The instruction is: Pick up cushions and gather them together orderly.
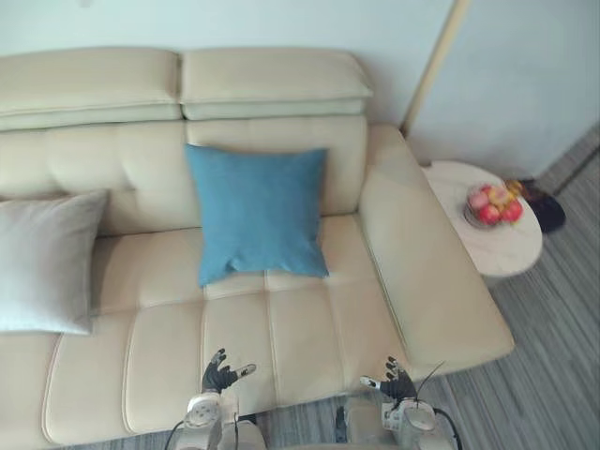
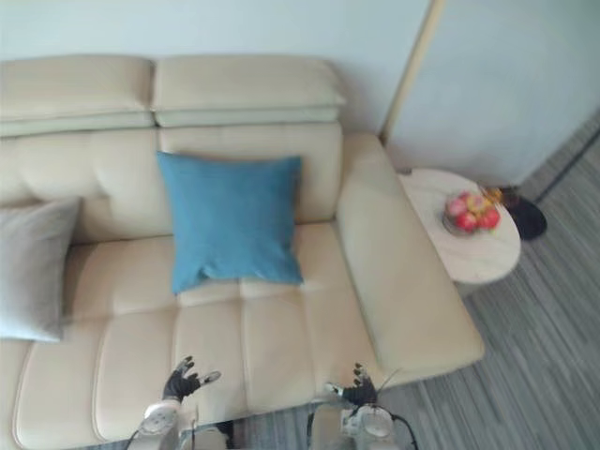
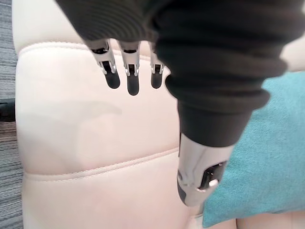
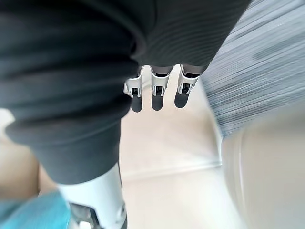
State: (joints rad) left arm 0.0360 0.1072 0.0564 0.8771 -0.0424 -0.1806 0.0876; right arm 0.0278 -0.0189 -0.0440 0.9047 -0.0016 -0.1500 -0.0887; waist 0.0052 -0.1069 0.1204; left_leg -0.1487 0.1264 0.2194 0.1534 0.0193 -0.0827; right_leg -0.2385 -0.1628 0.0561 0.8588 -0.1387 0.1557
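Left eye view. Pale wall, striped grey floor (image 1: 553,356), cream sofa (image 1: 309,328) across the room. Blue cushion (image 1: 258,214) propped upright against the backrest, near the middle. Grey cushion (image 1: 42,262) leaning at the far left end, well apart from the blue. Round worktop (image 1: 497,248) beside the right armrest, carrying a fruit bowl (image 1: 494,204). Left hand (image 1: 220,375) and right hand (image 1: 398,384) low by the front edge of the seat, both short of either cushion, both empty.

Right eye view. Same layout; nothing further to add.

Left wrist view. Fingers (image 3: 132,81) straight and spread, holding nothing, over bare seat. Corner of the blue cushion beyond the thumb, not touched.

Right wrist view. Fingers (image 4: 157,98) likewise straight and loose, nothing between them, over the seat edge with floor alongside. Sliver of blue at one corner, probably the same cushion.

Handling, judged. Probably light, soft and squashy; woven cover likely grippy, not slippery; nothing fragile. Likely to sag if pinched by one corner. Best hold probably on opposite side edges, one hand each, or a deep clasp over the top edge. Blue nearest, so a sensible first pick.
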